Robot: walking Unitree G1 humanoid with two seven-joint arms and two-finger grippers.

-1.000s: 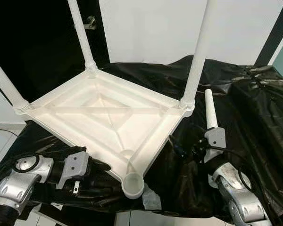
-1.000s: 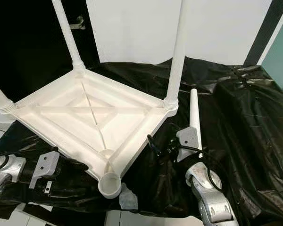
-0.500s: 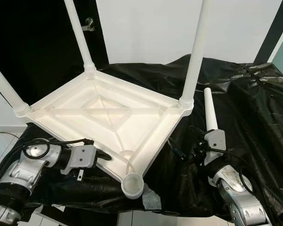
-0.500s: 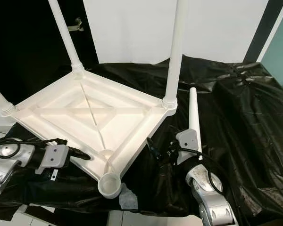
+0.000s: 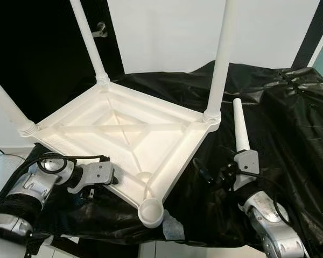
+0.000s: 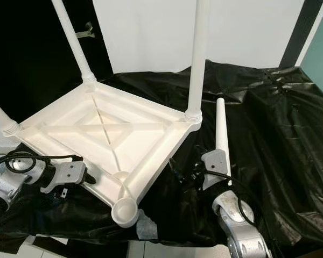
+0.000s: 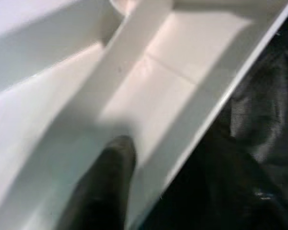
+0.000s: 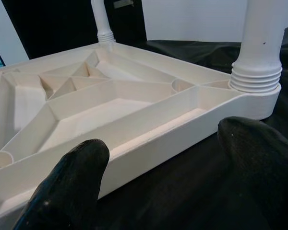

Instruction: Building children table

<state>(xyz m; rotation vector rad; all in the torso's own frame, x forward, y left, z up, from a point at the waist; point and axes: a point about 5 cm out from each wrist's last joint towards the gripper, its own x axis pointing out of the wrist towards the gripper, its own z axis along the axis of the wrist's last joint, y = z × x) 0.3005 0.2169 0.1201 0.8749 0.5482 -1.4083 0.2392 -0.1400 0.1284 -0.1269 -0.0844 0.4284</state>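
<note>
**Table upside down, one leg left to fit**

Table top point(image 5: 124, 140) lies upside down on a black plastic sheet point(image 5: 290, 123), with three white legs already standing up from its corners. The fourth corner, nearest the robot, has an empty round socket point(image 5: 151, 212). It sits between the two grippers, a little nearer the left one.

The loose leg point(image 5: 240, 129) lies on the sheet just past the right gripper point(image 8: 158, 158), beside the corner that holds a standing leg. In the right wrist view its two black fingers point(image 8: 69, 177) are spread wide with nothing between them. The table's long edge is right in front of them, and the sheet is underneath.

The left gripper point(image 5: 114, 179) is at the table's near edge. One black finger point(image 7: 108, 187) rests inside the tray part, against the wall. I cannot tell if the other finger is under the rim, so I cannot tell if it is pinching the edge.

The table looks like hard, hollow plastic. It is likely light and stiff, but smooth and a bit slippery. The thin rim and the ribs inside look like good places to hold. The loose leg is round, so it may roll; grabbing near its middle seems safest.
</note>
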